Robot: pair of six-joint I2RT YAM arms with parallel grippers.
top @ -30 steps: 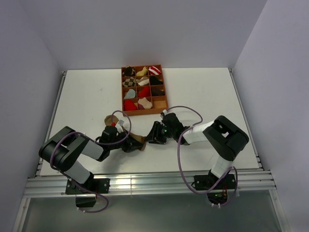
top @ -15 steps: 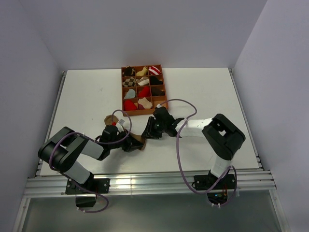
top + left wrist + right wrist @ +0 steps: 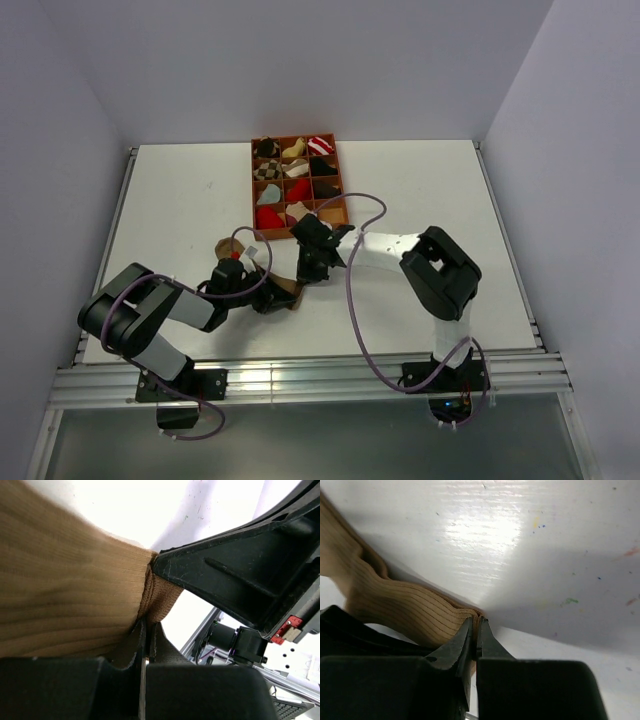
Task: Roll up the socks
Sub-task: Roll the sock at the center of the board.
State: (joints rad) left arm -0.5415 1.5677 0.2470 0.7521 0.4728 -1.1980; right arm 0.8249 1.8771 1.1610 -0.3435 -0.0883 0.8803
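Nearest the arms' bases, the left gripper [image 3: 144,641] lies low on the table [image 3: 420,190] with its jaws pressed together on a fold of the brown sock [image 3: 65,580], the ribbed knit bunched right where the fingers meet. Just beyond it, the right gripper [image 3: 476,625] is likewise closed tight, nipping the thin edge of the same end of the sock against the white tabletop. The sock lies by the two claws, slack and wrinkled, on the table's near middle. In the left wrist view a black finger of the right arm touches the fabric. Behind it sit a red tab [image 3: 289,626] and a white plate [image 3: 296,656] whose small marks are too blurred to read. Farther back stands the orange divided tray [image 3: 253,185], close beyond the right arm's wrist. A red sock [image 3: 266,216] lies in its near-left compartment and a beige sock [image 3: 297,210] lies next to it, partly behind the arm. Small bundles fill the cells behind.
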